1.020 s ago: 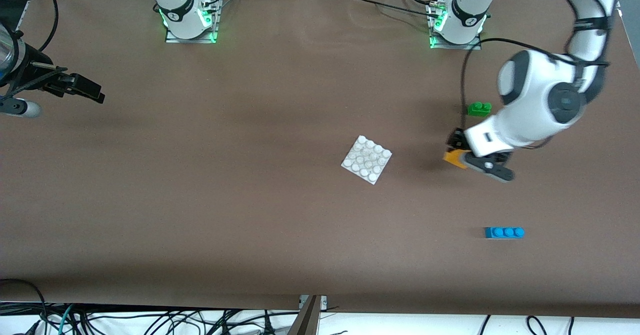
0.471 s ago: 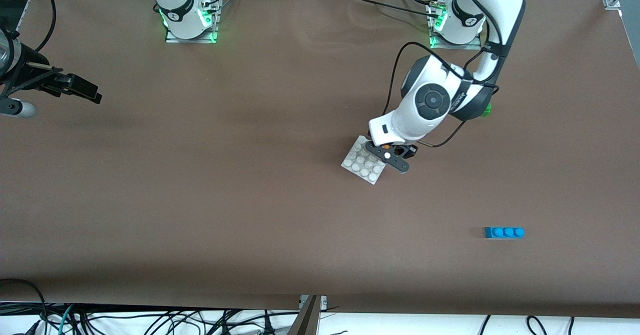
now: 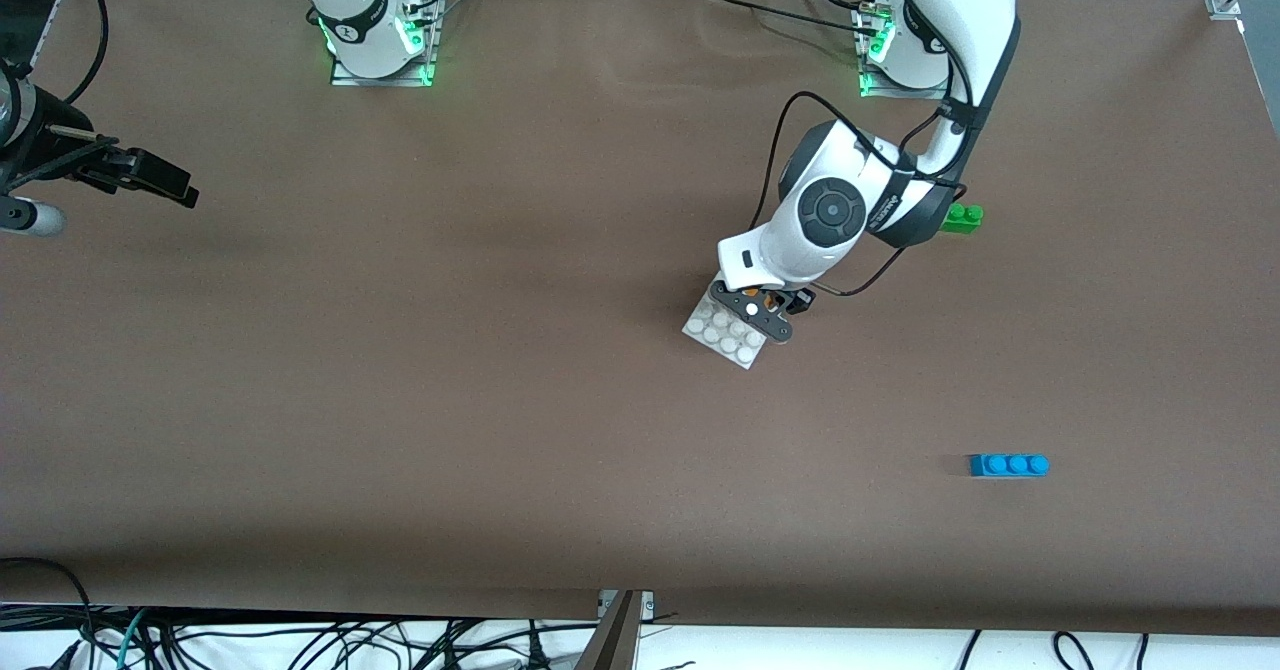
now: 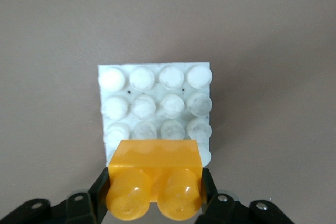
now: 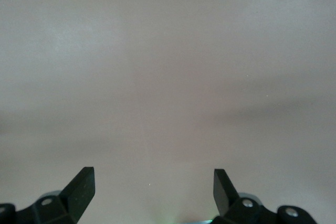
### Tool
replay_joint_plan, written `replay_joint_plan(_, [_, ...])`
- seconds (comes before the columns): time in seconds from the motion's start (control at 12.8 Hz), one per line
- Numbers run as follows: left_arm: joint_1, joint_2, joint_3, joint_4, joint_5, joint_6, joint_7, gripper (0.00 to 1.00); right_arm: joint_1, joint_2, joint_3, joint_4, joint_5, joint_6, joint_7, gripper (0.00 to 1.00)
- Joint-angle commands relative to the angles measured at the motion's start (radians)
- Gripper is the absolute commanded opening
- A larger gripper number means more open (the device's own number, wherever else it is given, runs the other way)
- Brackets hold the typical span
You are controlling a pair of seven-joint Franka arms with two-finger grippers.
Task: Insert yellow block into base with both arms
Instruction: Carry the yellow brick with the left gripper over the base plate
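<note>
Your left end effector (image 4: pixel 154 195) has its fingers clamped on the yellow block (image 4: pixel 154 176), one finger on each short side, studs facing the wrist camera, and it hangs over the edge of the base (image 3: pixel 722 330) that lies toward the left arm's end of the table (image 3: pixel 500 400). The base sits flat near the middle of the table, turned at a slant to the table's edges. From the left wrist view the block looks squared to the stud grid and sits over the row of studs closest to the camera, so the step in hand is most likely the seating press. Before you descend, check that the block's two sockets line up with two neighbouring studs rather than straddling a gap; a small sideways error would probably tip the block or skid the light base. Come down straight and slowly, and do not release until the block sits flush. Your right end effector (image 3: pixel 150 178) waits with fingers spread wide and empty, over bare table well apart at the right arm's end; bringing it in to steady the base would likely help.
</note>
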Motion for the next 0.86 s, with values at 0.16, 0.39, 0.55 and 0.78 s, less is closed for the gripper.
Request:
replay_joint_plan(0.16, [-0.037, 0.038, 0.008, 0.021, -0.004, -0.002, -0.075, 0.0, -0.006, 0.003, 0.0, 0.009, 0.015, -0.006, 0.002, 1.0])
replay_joint_plan(0.39, [-0.037, 0.07, 0.01, 0.022, -0.004, -0.002, -0.063, 0.0, -0.006, 0.003, 0.0, 0.007, 0.015, -0.008, 0.002, 1.0])
replay_joint_plan(0.55, [-0.035, 0.076, 0.013, 0.024, 0.007, 0.01, -0.061, 0.0, -0.006, 0.003, 0.0, 0.007, 0.017, -0.008, 0.0, 1.0])
replay_joint_plan(0.78, [-0.037, 0.093, 0.013, 0.041, 0.044, 0.022, -0.063, 0.0, -0.006, 0.003, 0.0, 0.007, 0.017, -0.009, 0.0, 1.0])
